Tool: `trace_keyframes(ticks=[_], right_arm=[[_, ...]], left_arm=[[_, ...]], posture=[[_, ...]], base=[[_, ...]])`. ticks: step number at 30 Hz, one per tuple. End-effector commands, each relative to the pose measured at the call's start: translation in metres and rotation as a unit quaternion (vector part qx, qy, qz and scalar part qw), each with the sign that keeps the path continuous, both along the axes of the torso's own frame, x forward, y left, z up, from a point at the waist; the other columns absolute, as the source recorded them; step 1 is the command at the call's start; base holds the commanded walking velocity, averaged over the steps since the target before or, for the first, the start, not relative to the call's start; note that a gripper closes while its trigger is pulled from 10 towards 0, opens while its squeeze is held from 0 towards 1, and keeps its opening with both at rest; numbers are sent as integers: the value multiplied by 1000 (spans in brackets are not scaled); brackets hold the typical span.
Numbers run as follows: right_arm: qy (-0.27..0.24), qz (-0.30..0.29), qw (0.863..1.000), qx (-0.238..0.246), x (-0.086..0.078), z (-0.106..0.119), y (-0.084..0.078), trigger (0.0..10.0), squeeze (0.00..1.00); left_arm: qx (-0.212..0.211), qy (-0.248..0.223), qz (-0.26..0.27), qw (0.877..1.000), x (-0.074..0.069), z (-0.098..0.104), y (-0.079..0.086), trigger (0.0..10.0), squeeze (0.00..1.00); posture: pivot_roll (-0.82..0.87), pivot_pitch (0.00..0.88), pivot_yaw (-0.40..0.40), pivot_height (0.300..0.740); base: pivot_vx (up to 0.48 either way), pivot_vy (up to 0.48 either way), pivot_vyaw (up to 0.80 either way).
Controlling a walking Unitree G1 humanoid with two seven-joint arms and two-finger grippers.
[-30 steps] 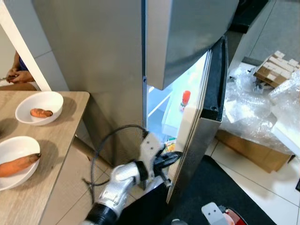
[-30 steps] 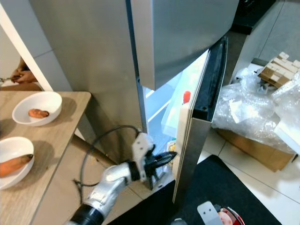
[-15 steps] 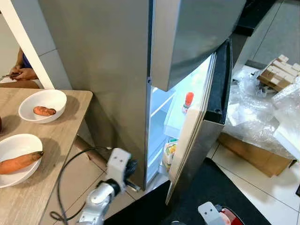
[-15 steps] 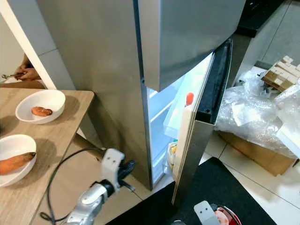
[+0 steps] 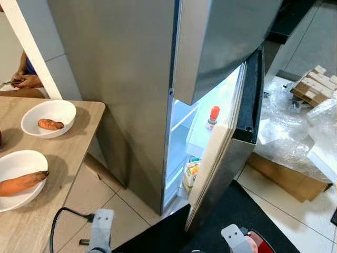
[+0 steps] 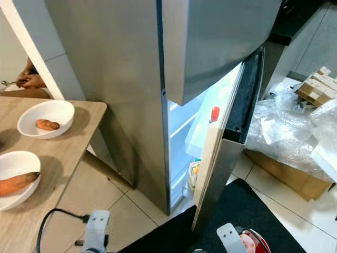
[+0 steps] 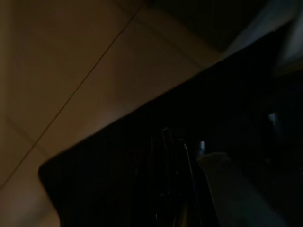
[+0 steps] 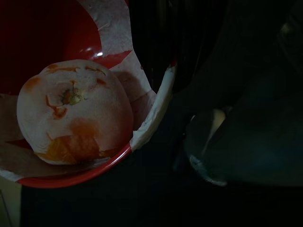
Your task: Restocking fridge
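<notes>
The steel fridge [image 5: 126, 89] stands ahead with its lower door [image 5: 231, 153] ajar and the inside lit. A red-capped bottle [image 5: 212, 117] sits in the door shelf and a carton [image 5: 191, 174] lower down. My left arm [image 5: 100, 234] hangs low by the table's corner, away from the fridge. At the bottom right, my right gripper [image 8: 158, 71] is shut on the rim of a red bowl [image 8: 52, 28] that holds a pale, orange-flecked round fruit [image 8: 75, 111]. The bowl [image 5: 257, 244] peeks in beside my right wrist.
A wooden table [image 5: 58, 158] on the left carries two white bowls, one with a small sweet potato [image 5: 50, 124], one with a longer one [image 5: 21, 183]. A person's hands [image 5: 23, 81] are behind it. Bubble wrap [image 5: 289, 126], a cardboard box [image 5: 279, 171] and a black mat [image 5: 216, 221] lie right.
My left arm has pulled back from the fridge door's lower edge, down and to the left, and now hangs at the bottom. The door stays ajar.
</notes>
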State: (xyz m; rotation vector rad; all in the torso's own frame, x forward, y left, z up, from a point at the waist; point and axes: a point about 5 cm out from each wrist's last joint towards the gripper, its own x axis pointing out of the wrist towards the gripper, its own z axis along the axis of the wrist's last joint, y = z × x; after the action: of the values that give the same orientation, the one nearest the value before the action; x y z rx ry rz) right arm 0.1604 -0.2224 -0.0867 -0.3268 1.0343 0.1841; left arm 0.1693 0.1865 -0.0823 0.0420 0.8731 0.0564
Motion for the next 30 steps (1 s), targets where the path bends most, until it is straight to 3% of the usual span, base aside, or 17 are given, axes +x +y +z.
trace_keyframes(ticks=[1,4,14,30], right_arm=[[-12,-28,1000,7,3,2,-1,10000,0],[-22,-65,997,21,6,3,-2,10000,0],[-29,-79,996,22,7,3,0,10000,0],[-30,-82,996,30,8,2,5,10000,0]], left_arm=[[15,19,12,1000,-10,-4,10,10000,0],[-2,-2,3,1000,-4,-2,7,10000,0],[16,-12,-19,1000,8,2,3,10000,0],[12,-8,-24,1000,6,-1,-3,10000,0]], posture=[[-173,89,-27,700],[-164,81,-18,700],[-158,62,0,700],[-145,26,-5,700]], base=[[0,0,0],[0,0,0],[0,0,0],[0,0,0]])
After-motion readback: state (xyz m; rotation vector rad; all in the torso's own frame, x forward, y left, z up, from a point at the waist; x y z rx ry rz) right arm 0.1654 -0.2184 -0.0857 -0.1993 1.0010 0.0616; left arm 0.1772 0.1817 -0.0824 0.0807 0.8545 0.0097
